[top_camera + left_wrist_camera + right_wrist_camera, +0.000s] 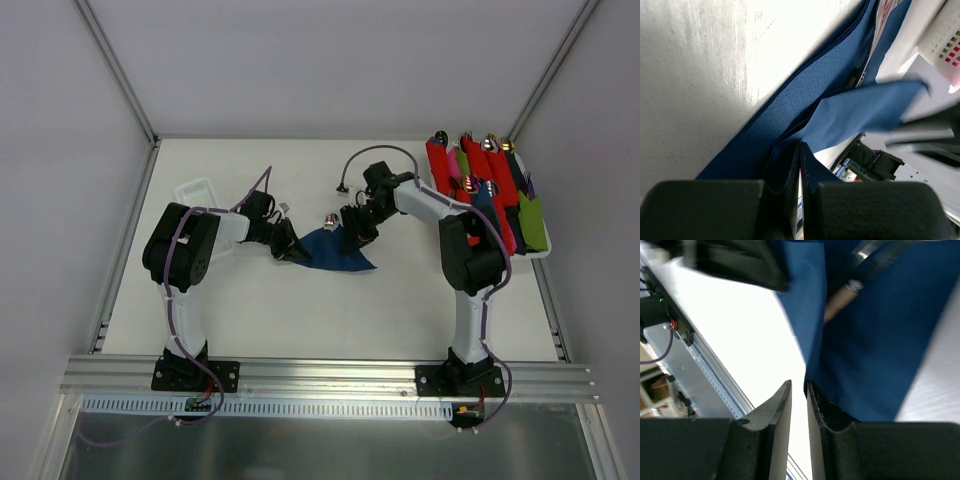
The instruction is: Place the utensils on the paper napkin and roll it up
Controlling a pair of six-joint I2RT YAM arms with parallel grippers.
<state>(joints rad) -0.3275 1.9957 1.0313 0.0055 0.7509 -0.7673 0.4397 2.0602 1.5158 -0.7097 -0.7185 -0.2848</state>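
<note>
The dark navy paper napkin (338, 252) lies mid-table, crumpled into a rough triangle. My left gripper (289, 246) is at its left corner. In the left wrist view the left gripper (800, 145) is shut on the napkin (790, 105), and a blue flap (865, 110) rises from its fingertips. A utensil's shiny spoon bowl (330, 219) pokes out at the napkin's far edge. Its tan handle (840, 302) lies on the napkin (880, 340). My right gripper (356, 226) hovers over the napkin's far side. The right gripper (797, 385) is open by a narrow gap, with bare table and the edge of the blue flap showing between its fingers.
A tray (545, 250) at the right edge holds several red, pink and green napkin rolls (490, 170) with utensil tips. A white ribbed container (197, 188) sits at the back left. An aluminium rail (330, 375) runs along the near edge.
</note>
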